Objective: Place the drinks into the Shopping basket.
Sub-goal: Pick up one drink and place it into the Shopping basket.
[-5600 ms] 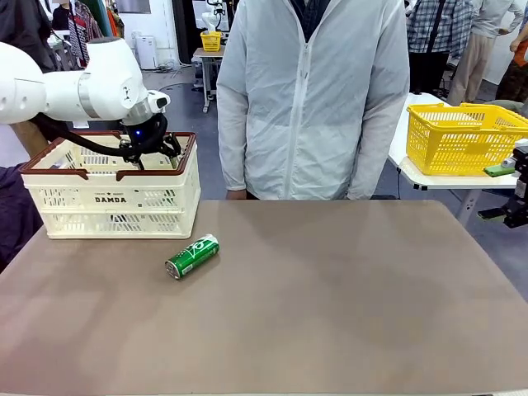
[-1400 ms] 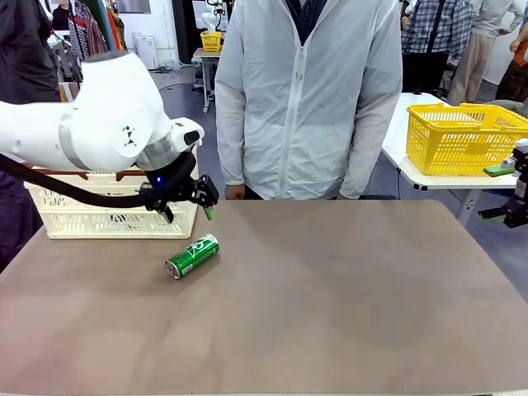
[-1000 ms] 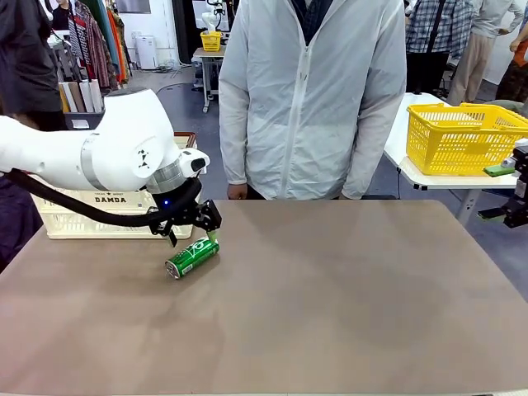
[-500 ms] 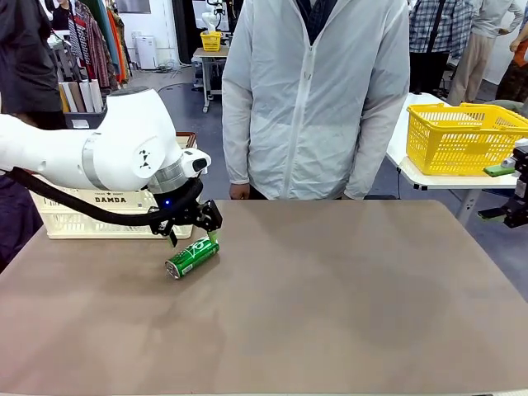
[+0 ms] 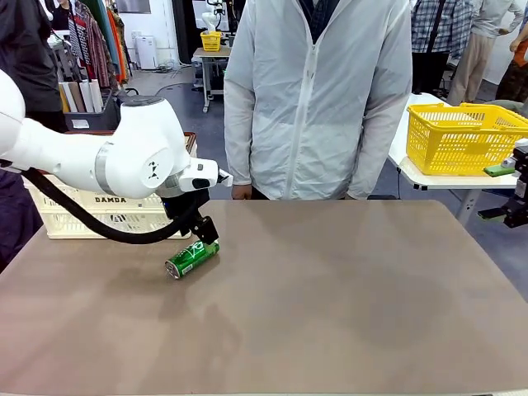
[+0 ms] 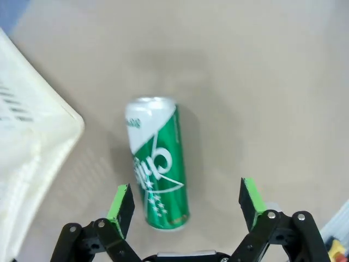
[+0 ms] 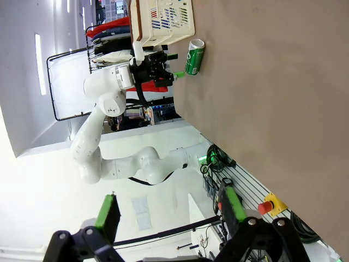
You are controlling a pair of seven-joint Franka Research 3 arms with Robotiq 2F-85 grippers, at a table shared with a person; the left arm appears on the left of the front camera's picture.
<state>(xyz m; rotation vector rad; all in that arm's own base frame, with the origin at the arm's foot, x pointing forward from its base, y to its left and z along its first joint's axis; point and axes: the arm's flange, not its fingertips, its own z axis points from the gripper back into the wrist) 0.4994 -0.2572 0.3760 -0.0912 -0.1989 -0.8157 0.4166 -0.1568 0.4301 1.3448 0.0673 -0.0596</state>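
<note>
Left gripper [image 6: 186, 203] hangs wide open, empty, over the lying green can [image 6: 158, 169] (pads straddling it): drop squarely before pinching.

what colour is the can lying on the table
Green with white markings and a silver end; the can shows best in the left wrist view.

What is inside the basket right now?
The basket sits behind the left arm, which covers most of its top. Only its slotted side and a bit of brown rim show, so its contents cannot be seen. One green can lies on the table.
</note>
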